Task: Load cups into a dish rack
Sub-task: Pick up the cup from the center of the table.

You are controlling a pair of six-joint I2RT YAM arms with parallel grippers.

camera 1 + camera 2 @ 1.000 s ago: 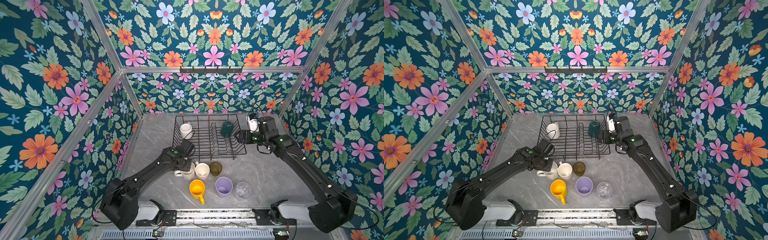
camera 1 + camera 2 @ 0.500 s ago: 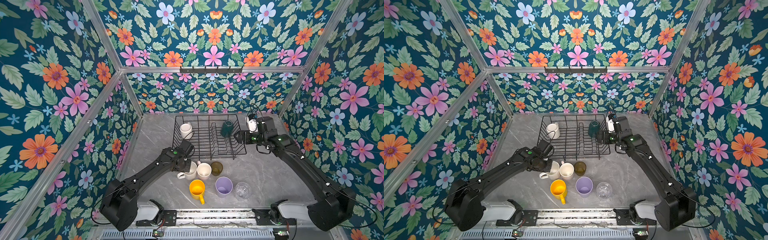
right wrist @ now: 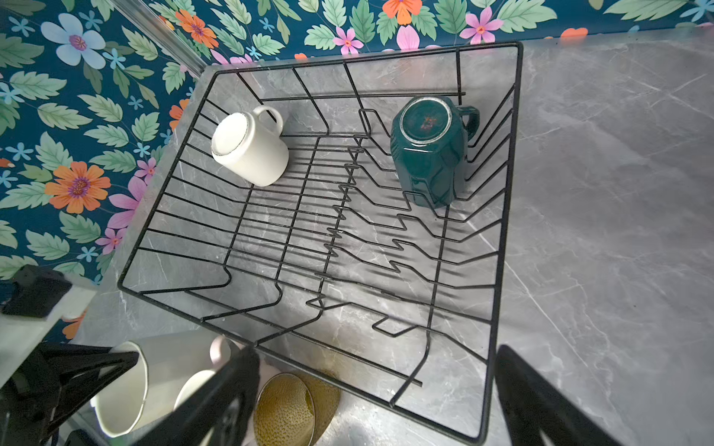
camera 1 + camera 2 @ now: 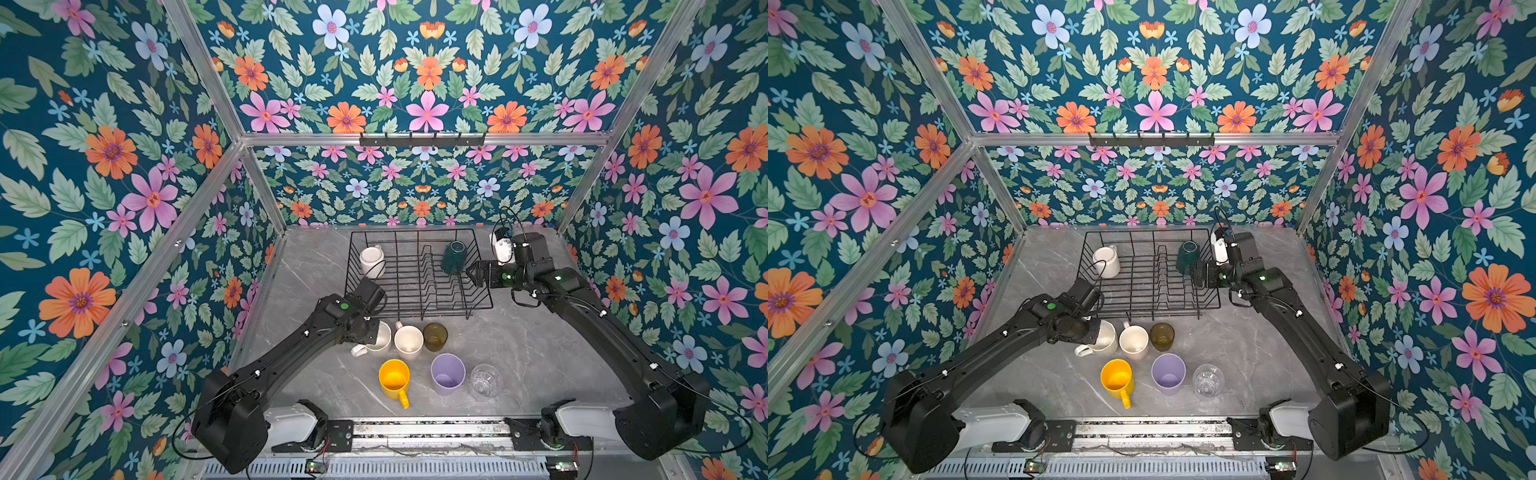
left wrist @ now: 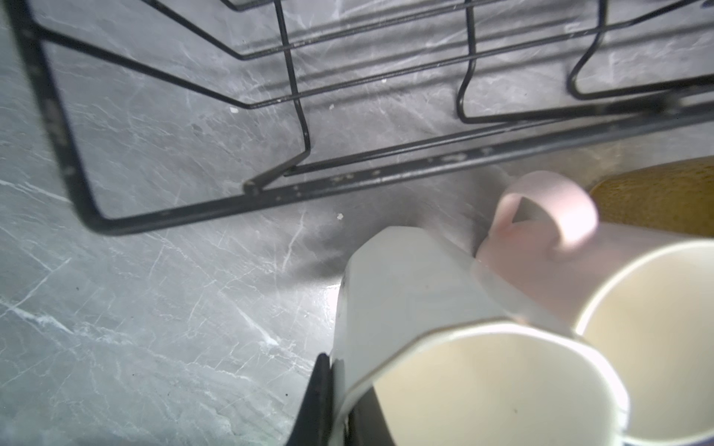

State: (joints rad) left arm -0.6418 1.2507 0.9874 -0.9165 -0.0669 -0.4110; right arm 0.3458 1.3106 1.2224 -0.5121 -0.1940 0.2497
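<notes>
One faceted green mug (image 3: 425, 162), wire rack (image 3: 506, 193)

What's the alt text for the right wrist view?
A black wire dish rack on a grey marble table holds two bottom-up mugs, one cream mug and one dark green mug. The right gripper shows open and empty in the foreground. Outside the rack stand a white mug and an olive glass.
</notes>
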